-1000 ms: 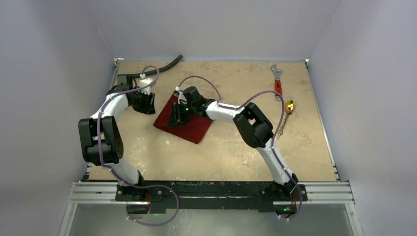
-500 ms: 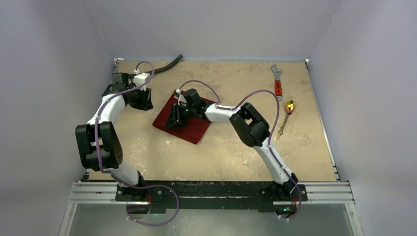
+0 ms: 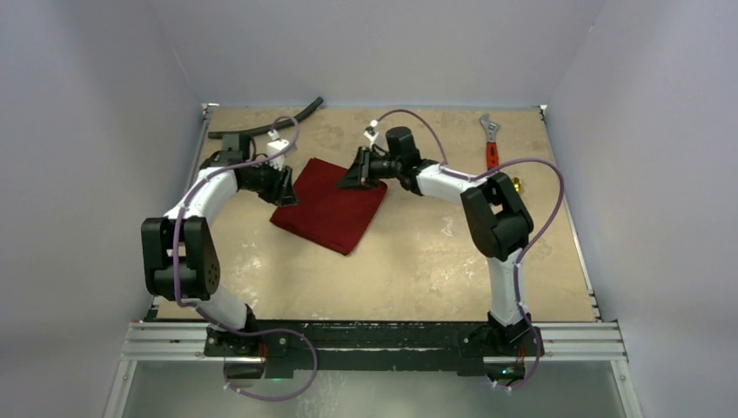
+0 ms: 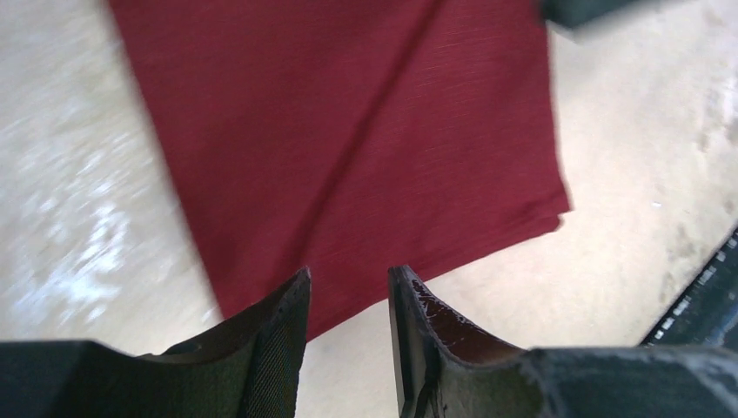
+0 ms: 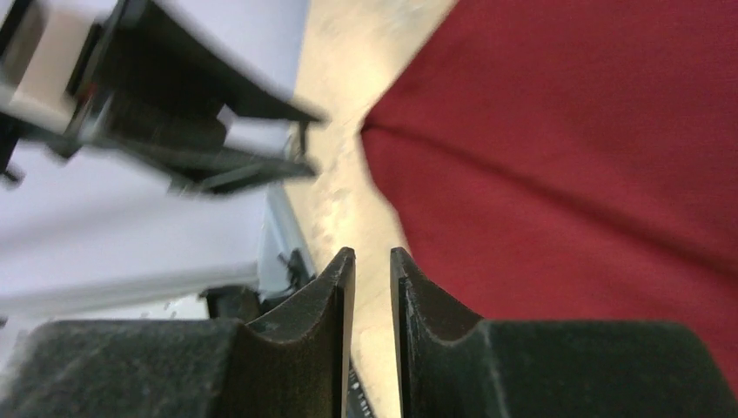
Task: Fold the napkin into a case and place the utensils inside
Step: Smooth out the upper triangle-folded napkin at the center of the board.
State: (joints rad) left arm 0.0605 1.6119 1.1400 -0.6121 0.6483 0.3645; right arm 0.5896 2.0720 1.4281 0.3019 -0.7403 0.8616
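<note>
Changed since a second ago: right gripper [image 3: 352, 177] no longer over the middle of the napkin [image 3: 329, 207], now drawn back to the cloth's far right edge; left gripper [image 3: 283, 186] brought in from well clear of the cloth to its left edge. Napkin itself unmoved, lying flat as a dark red folded rectangle left of centre on the table [image 3: 418, 257], between the two grippers, with a long crease showing in the left wrist view. Left fingers parted by a clear gap, nothing in it, tips hanging over the cloth's edge. Right fingers only narrowly parted, likewise gripping nothing, bare table seen through the slit. Around: black hose [image 3: 277, 121] along the far left edge, red-handled wrench [image 3: 492, 148] at the far right. Utensils [image 3: 515, 184] near the right edge, almost wholly hidden behind the right arm's elbow [image 3: 498, 218], only a gold speck visible.
</note>
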